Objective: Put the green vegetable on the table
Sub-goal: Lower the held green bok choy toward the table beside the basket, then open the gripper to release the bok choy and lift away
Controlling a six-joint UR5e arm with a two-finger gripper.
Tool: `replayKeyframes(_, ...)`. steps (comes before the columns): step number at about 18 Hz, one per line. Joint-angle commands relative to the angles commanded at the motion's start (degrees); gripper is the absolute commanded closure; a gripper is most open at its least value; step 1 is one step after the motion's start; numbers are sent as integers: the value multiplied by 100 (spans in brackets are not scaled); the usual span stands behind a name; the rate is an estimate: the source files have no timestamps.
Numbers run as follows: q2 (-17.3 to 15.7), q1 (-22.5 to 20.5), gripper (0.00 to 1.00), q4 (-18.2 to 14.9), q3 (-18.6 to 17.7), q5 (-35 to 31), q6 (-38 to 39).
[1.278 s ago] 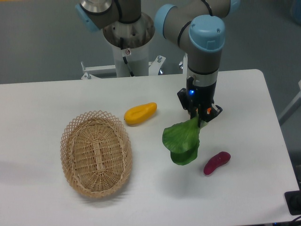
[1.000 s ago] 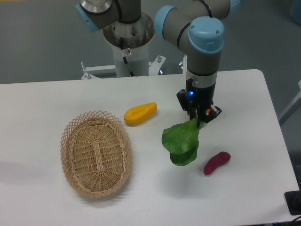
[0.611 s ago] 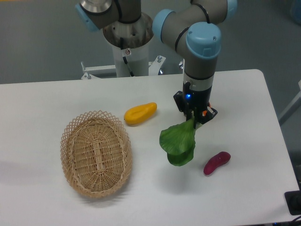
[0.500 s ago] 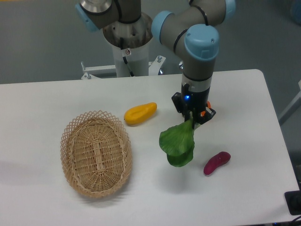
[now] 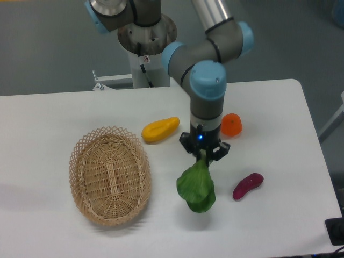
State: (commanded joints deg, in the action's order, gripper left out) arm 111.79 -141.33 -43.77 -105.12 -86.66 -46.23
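Note:
The green vegetable (image 5: 196, 186) is a floppy bright green leaf that hangs from my gripper (image 5: 203, 156), which is shut on its upper stalk end. It hangs over the white table (image 5: 269, 226), right of the basket, with its lower leaf close to the tabletop; I cannot tell if it touches. The arm comes down from the back of the table.
An oval wicker basket (image 5: 109, 174) stands at the left. A yellow oblong fruit (image 5: 160, 129) lies behind the gripper to the left. A dark red-purple vegetable (image 5: 248, 185) lies to the right. A small orange object (image 5: 231, 124) sits just right of the arm.
The gripper has moved left, toward the front and lower with the green vegetable. The small orange object, hidden behind the arm before, now shows.

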Motion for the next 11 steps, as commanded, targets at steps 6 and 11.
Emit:
replayKeyframes(6, 62, 44, 48, 9, 44, 9, 9)
replayKeyframes(11, 45, 35, 0, 44, 149, -114, -35)
